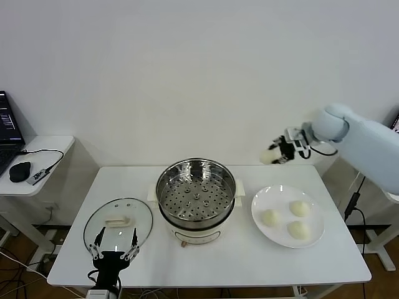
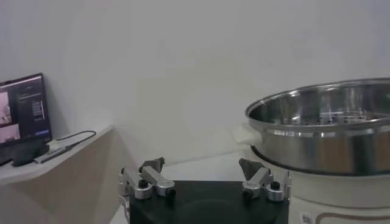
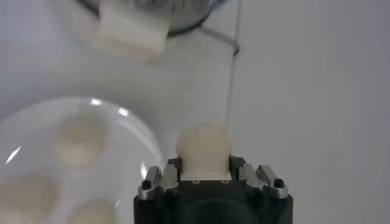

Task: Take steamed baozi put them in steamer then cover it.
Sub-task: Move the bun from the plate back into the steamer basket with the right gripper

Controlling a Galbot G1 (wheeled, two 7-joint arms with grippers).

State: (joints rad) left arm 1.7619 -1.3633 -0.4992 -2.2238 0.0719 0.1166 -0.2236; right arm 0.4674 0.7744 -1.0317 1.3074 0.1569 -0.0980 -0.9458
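**Bun aloft, well off to the side of the steamer**

The right tool (image 1: 278, 154) is clamped on one steamed baozi (image 3: 204, 145), held high over the far side of the plate (image 1: 267, 235). Three more buns (image 1: 270, 217) wait on that plate. The soft bun could squash or slip out during the carry to the empty basket, or clip its steel rim on the way in. The left tool (image 1: 114, 243) hovers spread wide over the glass lid (image 1: 118, 222), on the steamer's other side on the surface (image 1: 249, 261)
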